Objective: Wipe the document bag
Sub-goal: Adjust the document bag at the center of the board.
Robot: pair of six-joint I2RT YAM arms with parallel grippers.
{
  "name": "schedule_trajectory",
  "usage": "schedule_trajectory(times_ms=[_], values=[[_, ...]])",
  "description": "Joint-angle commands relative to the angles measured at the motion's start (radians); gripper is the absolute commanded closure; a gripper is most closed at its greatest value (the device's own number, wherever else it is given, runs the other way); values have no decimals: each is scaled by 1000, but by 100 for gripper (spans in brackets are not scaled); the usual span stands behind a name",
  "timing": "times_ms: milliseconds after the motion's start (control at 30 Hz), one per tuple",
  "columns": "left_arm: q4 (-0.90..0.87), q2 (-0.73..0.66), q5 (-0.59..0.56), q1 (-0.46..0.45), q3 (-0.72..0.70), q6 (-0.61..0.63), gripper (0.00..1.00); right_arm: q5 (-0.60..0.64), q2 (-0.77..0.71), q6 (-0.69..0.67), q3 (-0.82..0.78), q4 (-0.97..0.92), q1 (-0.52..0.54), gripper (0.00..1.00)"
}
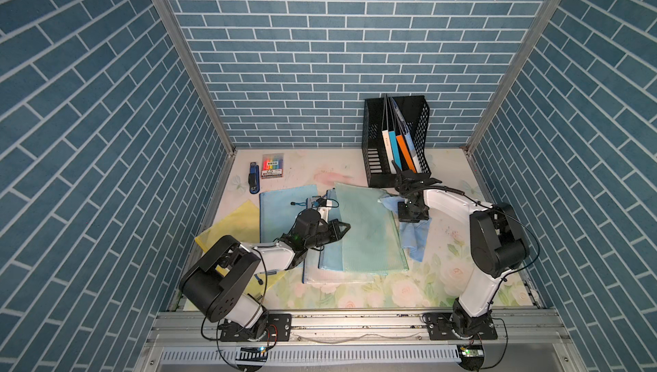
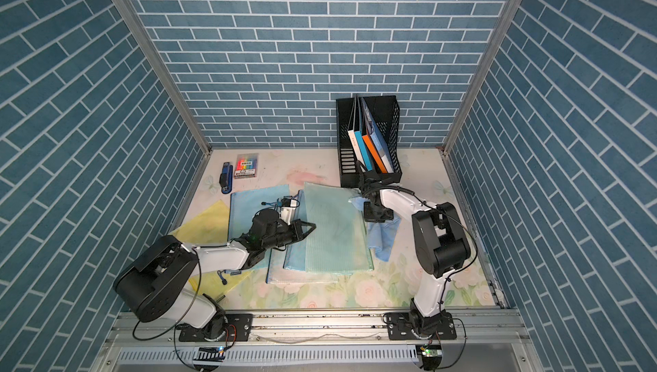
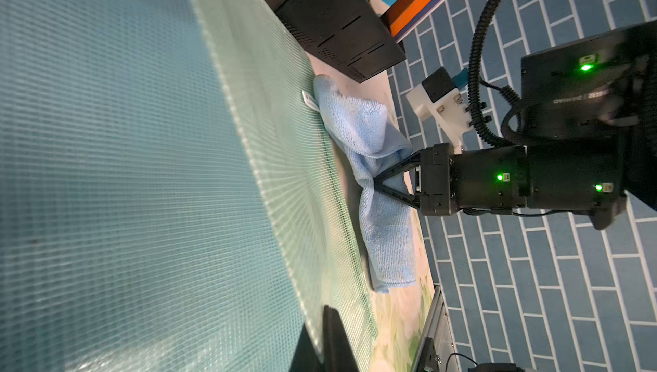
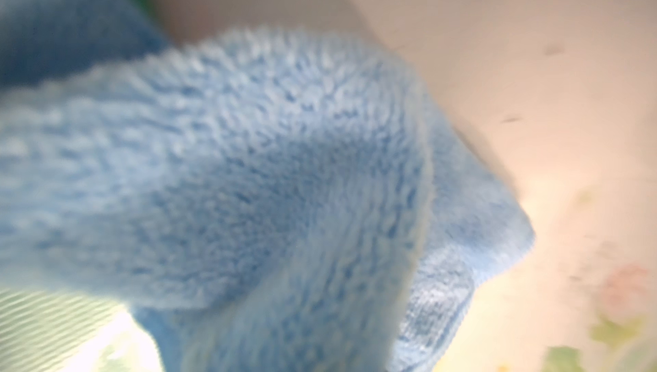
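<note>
The green mesh document bag point(image 1: 369, 231) point(image 2: 334, 231) lies on top of a stack of bags mid-table and fills most of the left wrist view point(image 3: 142, 174). My left gripper point(image 1: 345, 226) point(image 2: 313, 226) point(image 3: 321, 345) is shut on the bag's left edge, which passes between its dark fingers. A light blue cloth point(image 1: 416, 242) point(image 2: 382, 242) point(image 3: 355, 121) point(image 4: 249, 174) lies bunched along the bag's right edge. My right gripper point(image 1: 412, 219) point(image 2: 378, 219) point(image 3: 375, 181) is shut on the cloth, pinching it from above. In the right wrist view the cloth hides the fingers.
A black file rack point(image 1: 394, 139) with books stands behind the right arm. Under and left of the green bag lie a blue bag point(image 1: 284, 213), a yellow bag point(image 1: 234, 224) and a pale one point(image 1: 330, 276). A stapler point(image 1: 253, 181) and a marker pack point(image 1: 273, 167) sit at the back left.
</note>
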Motion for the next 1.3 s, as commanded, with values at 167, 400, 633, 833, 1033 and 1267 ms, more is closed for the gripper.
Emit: schedule_trajectory(times_ms=[167, 400, 633, 833, 1033, 1267], values=[[-506, -191, -102, -1, 193, 142, 100, 52, -200, -56, -109, -70, -132, 100], [-919, -264, -238, -1, 433, 256, 100, 22, -230, -53, -167, -64, -149, 100], [-1240, -206, -275, -2, 714, 418, 100, -32, -203, -43, -182, -29, -149, 100], [-1342, -54, -265, -78, 866, 514, 100, -42, -195, -48, -165, -31, -153, 100], [-1423, 73, -292, -136, 946, 583, 100, -66, -210, -49, -182, -36, -164, 100], [-1405, 189, -287, -236, 1033, 585, 100, -66, -237, -50, -212, -35, -186, 100]])
